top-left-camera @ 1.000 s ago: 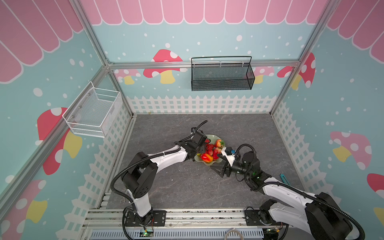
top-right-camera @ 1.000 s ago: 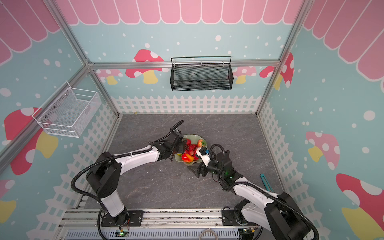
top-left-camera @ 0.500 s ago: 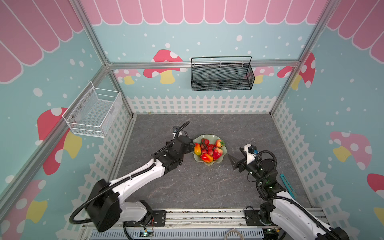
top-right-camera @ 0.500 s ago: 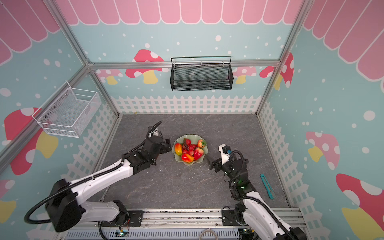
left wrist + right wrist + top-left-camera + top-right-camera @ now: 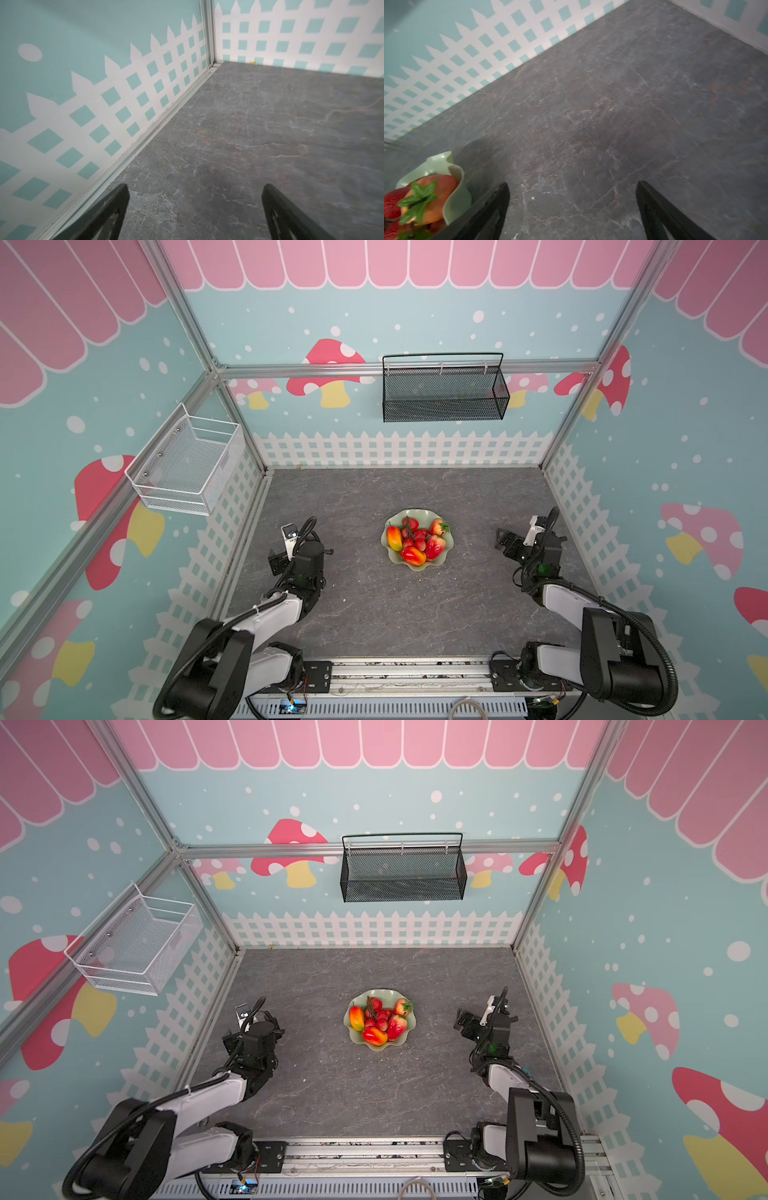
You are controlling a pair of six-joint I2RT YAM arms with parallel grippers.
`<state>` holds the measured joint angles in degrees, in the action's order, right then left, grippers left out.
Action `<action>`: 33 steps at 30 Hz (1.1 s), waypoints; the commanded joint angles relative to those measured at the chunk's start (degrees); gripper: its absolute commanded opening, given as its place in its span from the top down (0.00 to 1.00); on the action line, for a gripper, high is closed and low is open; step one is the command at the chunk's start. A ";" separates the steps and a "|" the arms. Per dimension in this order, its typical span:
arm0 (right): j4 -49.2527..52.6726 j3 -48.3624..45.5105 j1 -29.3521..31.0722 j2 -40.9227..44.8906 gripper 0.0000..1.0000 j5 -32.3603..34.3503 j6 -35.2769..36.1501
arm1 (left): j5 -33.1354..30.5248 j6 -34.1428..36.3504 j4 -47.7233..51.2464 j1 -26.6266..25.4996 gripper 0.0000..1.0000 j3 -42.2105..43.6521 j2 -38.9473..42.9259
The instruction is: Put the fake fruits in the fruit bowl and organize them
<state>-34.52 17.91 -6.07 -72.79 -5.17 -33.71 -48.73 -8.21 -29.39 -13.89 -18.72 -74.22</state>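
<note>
Teal mushroom-print walls (image 5: 415,319) enclose a grey stone floor (image 5: 395,614).

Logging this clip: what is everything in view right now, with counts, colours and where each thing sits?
fruit bowl: 1, pale green, mid-table
mangoes: 2, red-orange-yellow, in the fruit bowl, left and front
strawberries: 2, red with green leaves, in the fruit bowl, right side
bunch of small red fruits: 1, red on dark stem, middle of the fruit bowl
black mesh basket: 1, black, on back wall
white wire basket: 1, white, on left wall
table: 1, grey marbled
left tool: 1, black, open and empty, near left wall
right tool: 1, black, open and empty, right of the fruit bowl
</note>
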 commanded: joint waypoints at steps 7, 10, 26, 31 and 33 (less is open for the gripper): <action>-19.25 -2.96 2.59 4.24 0.02 12.93 15.31 | 12.13 6.79 -20.08 4.13 0.00 -5.21 -12.31; -24.16 -6.04 2.55 5.79 0.03 19.06 24.66 | 13.76 6.92 -22.60 4.22 0.00 -3.25 -11.50; -42.14 -7.27 3.42 -14.38 0.02 6.26 31.93 | 21.69 7.31 -30.93 5.35 0.00 0.37 -14.04; -41.51 -7.34 3.56 -13.89 0.02 6.53 31.97 | 23.44 6.67 -26.07 6.42 0.00 -1.84 -14.32; -43.18 -8.68 3.59 -13.53 0.02 7.35 31.66 | 23.12 7.44 -28.57 6.45 0.00 -1.23 -15.00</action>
